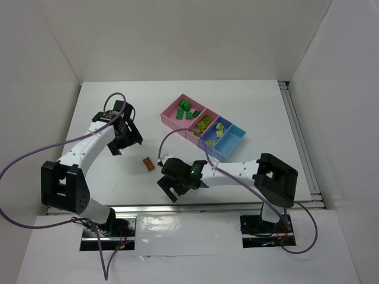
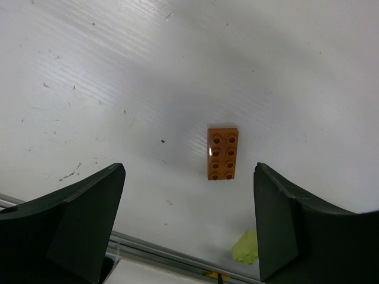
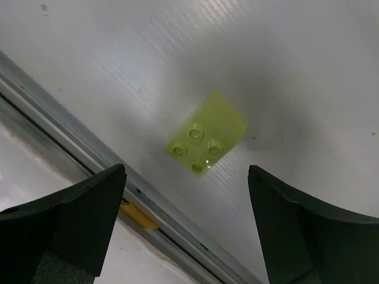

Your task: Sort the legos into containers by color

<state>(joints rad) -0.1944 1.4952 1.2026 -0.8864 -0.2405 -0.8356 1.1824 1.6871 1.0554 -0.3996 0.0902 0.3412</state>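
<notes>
The right fingers (image 3: 77, 213) hang spread over the small lime-green studded plastic brick (image 3: 207, 133), flat on the white bench (image 3: 296, 59) toward 12 o'clock, the left fingers (image 2: 77, 207) spread too, so turning square to its skewed sides before pinching seems wise.

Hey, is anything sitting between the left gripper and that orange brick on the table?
Nothing visible does. In the left wrist view the orange brick lies alone on the table, straight ahead of the open left gripper. A lime brick sits off to one side near the table edge, out of the path.
</notes>
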